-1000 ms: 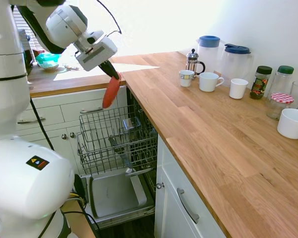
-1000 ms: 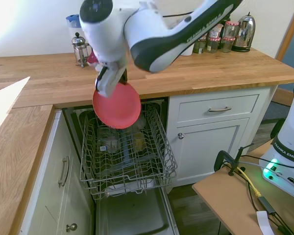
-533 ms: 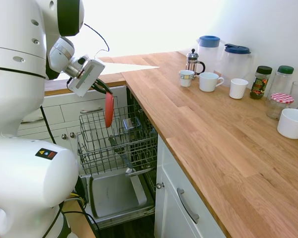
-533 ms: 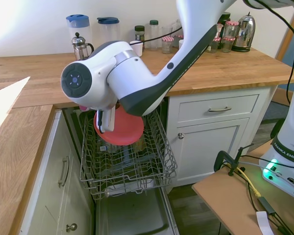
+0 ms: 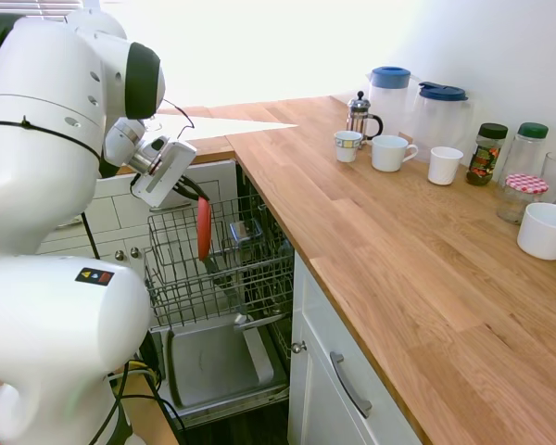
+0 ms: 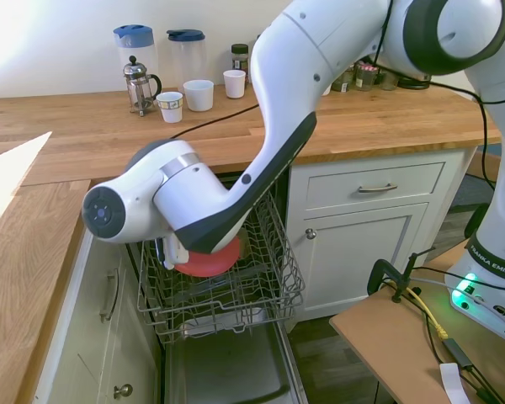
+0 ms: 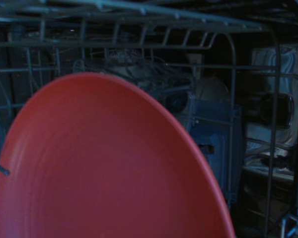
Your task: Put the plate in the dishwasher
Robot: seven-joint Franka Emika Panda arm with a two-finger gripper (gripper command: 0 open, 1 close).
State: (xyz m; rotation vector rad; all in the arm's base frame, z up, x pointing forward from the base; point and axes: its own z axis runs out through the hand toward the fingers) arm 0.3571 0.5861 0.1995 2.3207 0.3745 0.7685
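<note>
Your jaws grip the red plate (image 5: pixel 204 227) by its top edge. It hangs straight down below them, inside the dishwasher (image 5: pixel 224 278) rack.

I count one coral plate (image 5: pixel 204 227), three white mugs (image 5: pixel 389 152) on the worktop (image 5: pixel 371 241), two blue-lidded jugs (image 5: pixel 387 90), one French press (image 5: pixel 360 115), one white bowl (image 5: pixel 547 230), and one open dishwasher (image 5: pixel 218 264).

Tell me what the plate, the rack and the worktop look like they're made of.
Plate: probably plastic, matte coral-red, uniform colour with faint concentric rings and a dull sheen.
Rack: thin grey wire, likely coated metal, in an open grid.
Worktop: wood, visible grain and joined strips in a warm, lightly sealed finish.
</note>
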